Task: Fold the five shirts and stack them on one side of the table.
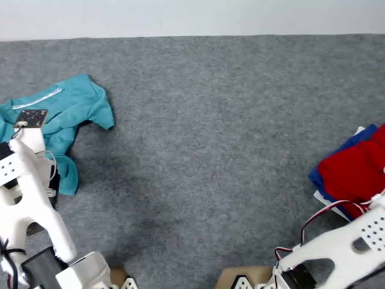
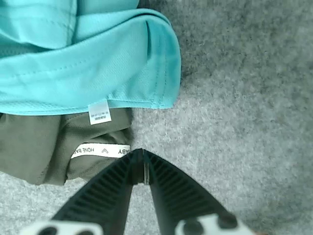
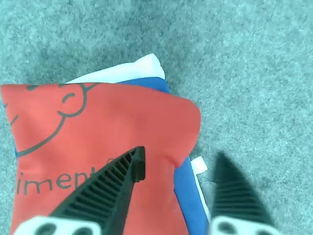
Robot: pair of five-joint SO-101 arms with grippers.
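Note:
A teal shirt (image 1: pixel 66 111) lies crumpled at the table's left side, and my left arm (image 1: pixel 27 180) stands over its near part. In the left wrist view the teal shirt (image 2: pixel 88 63) lies partly on top of an olive-green shirt (image 2: pixel 34 147). My left gripper (image 2: pixel 142 159) is shut, its tips right at the edge of the olive shirt's neck label (image 2: pixel 100 151). At the right edge sits a stack with a red shirt (image 1: pixel 355 171) on a blue one (image 1: pixel 352 144) and a white one (image 3: pixel 127 73). My right gripper (image 3: pixel 181 164) is open, straddling the corner of the red shirt (image 3: pixel 98 127).
Grey carpet-like cloth (image 1: pixel 210 132) covers the table, with wide free room across the middle. A pale wall runs along the far edge. The right arm (image 1: pixel 352 244) and its red and white wires stand at the near right corner.

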